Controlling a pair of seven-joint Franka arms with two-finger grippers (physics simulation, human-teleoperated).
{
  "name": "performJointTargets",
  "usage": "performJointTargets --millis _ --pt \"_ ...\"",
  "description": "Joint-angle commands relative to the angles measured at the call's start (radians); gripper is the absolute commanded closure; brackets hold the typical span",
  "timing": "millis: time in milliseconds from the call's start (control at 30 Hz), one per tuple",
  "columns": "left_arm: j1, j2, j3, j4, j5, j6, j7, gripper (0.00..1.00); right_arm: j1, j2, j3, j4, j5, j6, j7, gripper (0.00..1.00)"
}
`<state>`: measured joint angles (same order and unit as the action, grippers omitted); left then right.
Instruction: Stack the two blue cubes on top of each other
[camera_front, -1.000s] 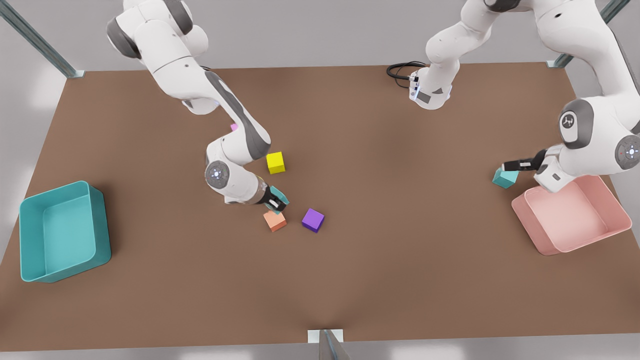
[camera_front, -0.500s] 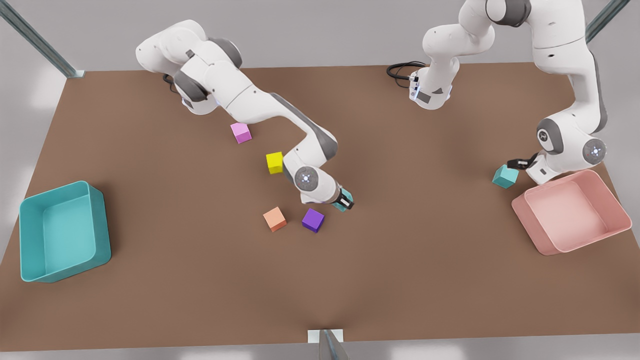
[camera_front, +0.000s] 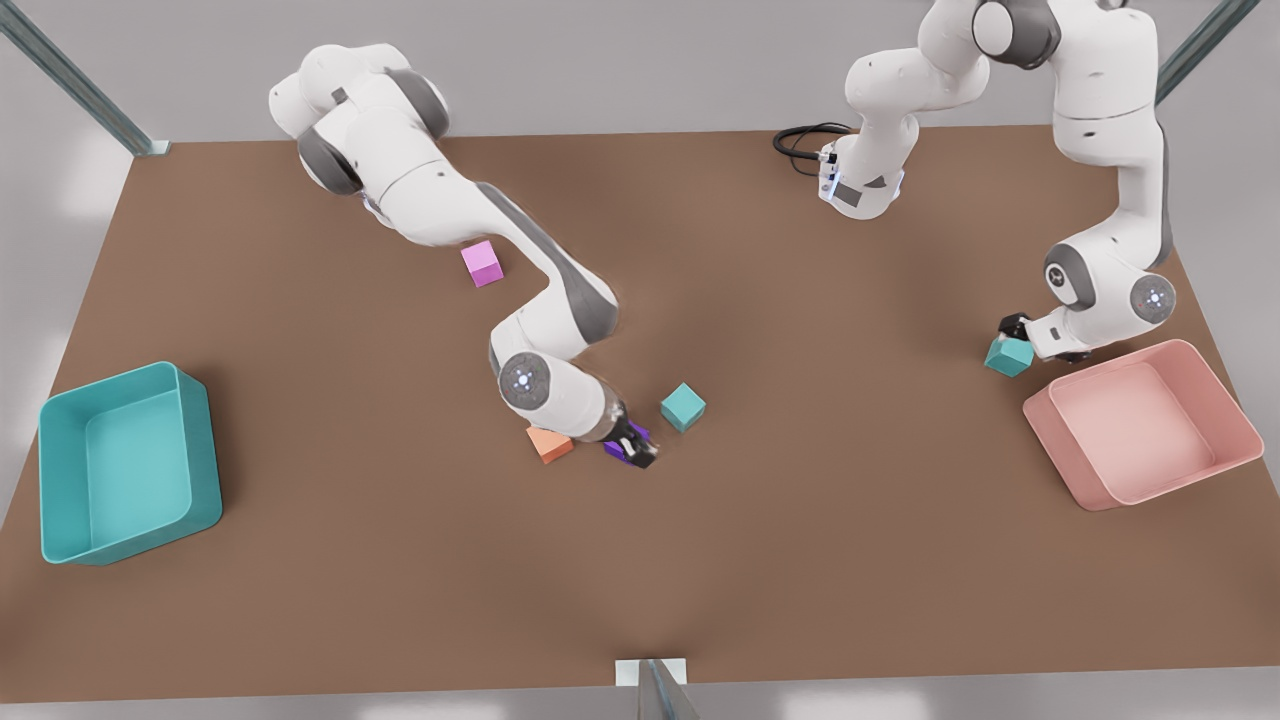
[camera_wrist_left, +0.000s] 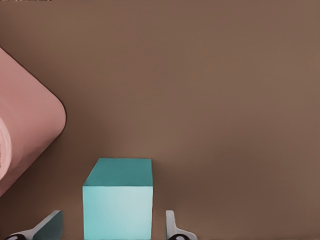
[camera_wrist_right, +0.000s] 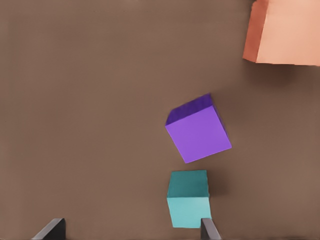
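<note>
The stack is not yet begun: the two teal cubes sit well apart on the brown table (camera_front: 400, 560), so the step in hand looks like picking one up.

One teal cube (camera_front: 1008, 355) rests near the front view's right edge, just beside the pink bin (camera_front: 1190, 455). The left gripper (camera_front: 1013, 325) hangs directly over it, and in the left wrist view this cube (camera_wrist_left: 119, 200) sits between the two fingertips (camera_wrist_left: 172, 227), which stand apart with table showing on either side, so nothing is clamped. The next move, as I judge it, calls for dropping a little lower and closing squarely on the cube's flat sides, then carrying it across the table to its twin (a long reach, with the bin wall close by at the start).

The other teal cube (camera_front: 683, 407) lies free near the table's middle, close to the purple cube (camera_front: 618, 447) and the orange cube (camera_front: 549, 444). The right gripper (camera_front: 637, 447) hovers low over the purple cube, its fingers spread and empty; in the right wrist view the second teal cube (camera_wrist_right: 188, 198) appears between the finger ends, with the purple one (camera_wrist_right: 199, 129) beyond.

The left arm folds steeply down from a high elbow, wrist bent toward the cube. The right arm stretches out long and low from its base, its forearm angled down to the table.
</note>
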<state>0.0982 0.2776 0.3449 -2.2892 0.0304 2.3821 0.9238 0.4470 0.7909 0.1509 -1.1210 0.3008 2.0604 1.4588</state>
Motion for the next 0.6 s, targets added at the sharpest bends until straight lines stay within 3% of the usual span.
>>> performJointTargets --millis 0,67,167,233,300,367,433,567 --pt "0.002 0.005 0.0 -0.001 -0.01 0.065 0.3 0.0 -0.096 -0.038 -0.002 0.0 -0.061 -0.331 -0.042 0.0" --pt "0.003 0.006 0.0 -0.001 -0.01 0.065 0.3 0.0 -0.237 -0.036 -0.002 0.003 -0.256 -0.497 -0.474 0.0" --pt "0.005 0.014 0.0 -0.01 -0.024 0.066 0.299 0.0 -0.416 -0.038 -0.001 0.01 -0.36 -0.554 -0.98 0.0" --pt "0.005 0.014 0.0 -0.027 -0.038 0.072 0.299 0.0 -0.439 -0.199 -0.004 0.043 -0.43 -0.701 -1.192 0.0" --pt "0.005 0.014 0.0 -0.032 -0.041 0.072 0.299 0.0 -0.433 -0.37 0.015 0.043 -0.42 -0.818 -1.216 0.0" --pt "0.005 0.018 0.0 -0.032 -0.041 0.08 0.3 0.0 -0.409 -0.584 0.009 -0.034 -0.419 -0.818 -1.279 0.0" --pt "0.005 0.029 0.0 -0.032 -0.041 0.088 0.299 0.0 -0.41 -0.687 0.004 -0.154 -0.396 -0.767 -1.305 0.0" --pt "0.005 0.067 0.0 -0.032 -0.041 0.121 0.299 0.0 -0.419 -0.604 0.006 -0.137 -0.391 -0.752 -1.321 0.0"
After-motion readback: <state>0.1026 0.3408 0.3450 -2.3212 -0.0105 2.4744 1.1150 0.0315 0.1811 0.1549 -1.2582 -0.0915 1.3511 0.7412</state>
